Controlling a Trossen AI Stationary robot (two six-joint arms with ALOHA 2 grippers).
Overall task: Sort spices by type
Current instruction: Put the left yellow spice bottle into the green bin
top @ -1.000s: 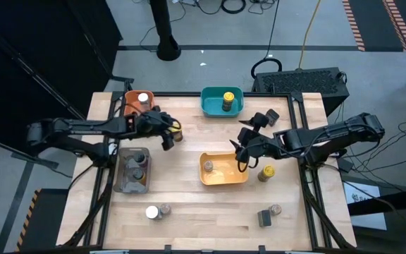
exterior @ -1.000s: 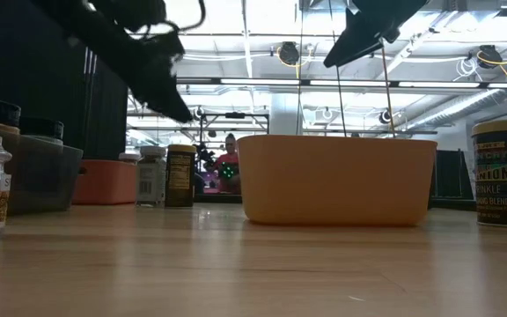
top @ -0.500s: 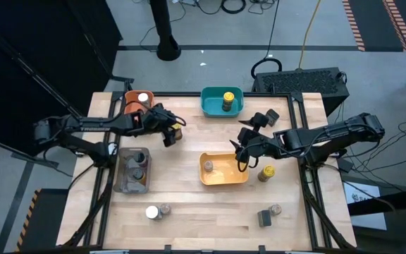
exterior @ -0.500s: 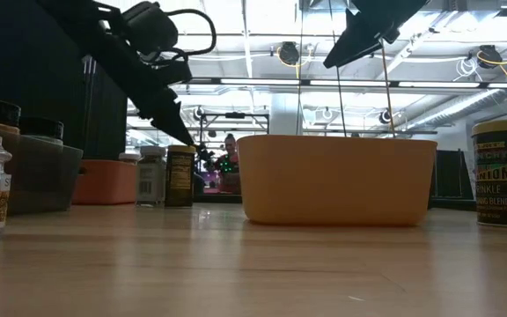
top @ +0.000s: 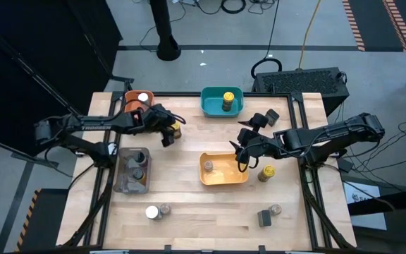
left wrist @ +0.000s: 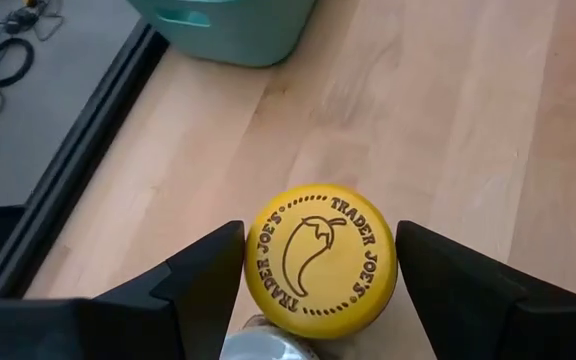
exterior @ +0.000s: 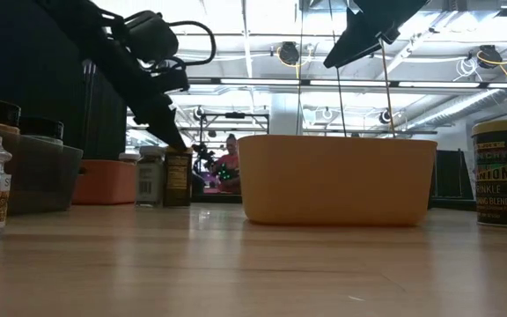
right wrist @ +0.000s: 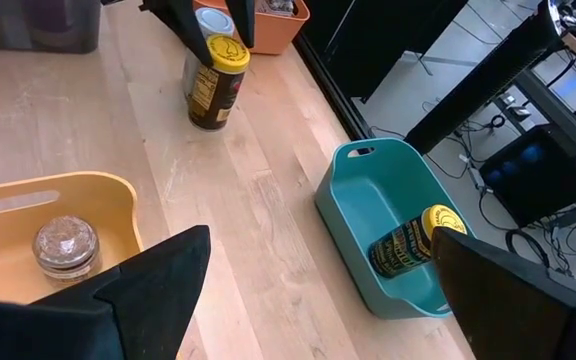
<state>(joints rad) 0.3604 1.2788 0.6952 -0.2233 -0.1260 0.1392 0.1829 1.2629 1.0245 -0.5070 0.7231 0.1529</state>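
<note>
The wooden table [top: 189,204] has four bins on it: grey bin [top: 133,170] on the left, yellow bin [top: 223,169] mid-table, teal bin [top: 222,101] at the back, orange bin [top: 137,103] back-left. Left gripper [top: 170,132] is down just beside the orange bin, fingers [left wrist: 203,275] spread on either side of a yellow-lidded spice jar [left wrist: 320,258]; can't tell if they're actually touching it. That jar stands upright, lid up, long axis vertical, with a white-lidded jar [exterior: 150,176] right next to it. Right gripper [top: 240,150] hangs over the yellow bin's edge, jaws wide apart, nothing in them. One jar stands upright in the teal bin [right wrist: 408,243], and a clear-topped one [right wrist: 65,244] sits in the yellow bin.
</note>
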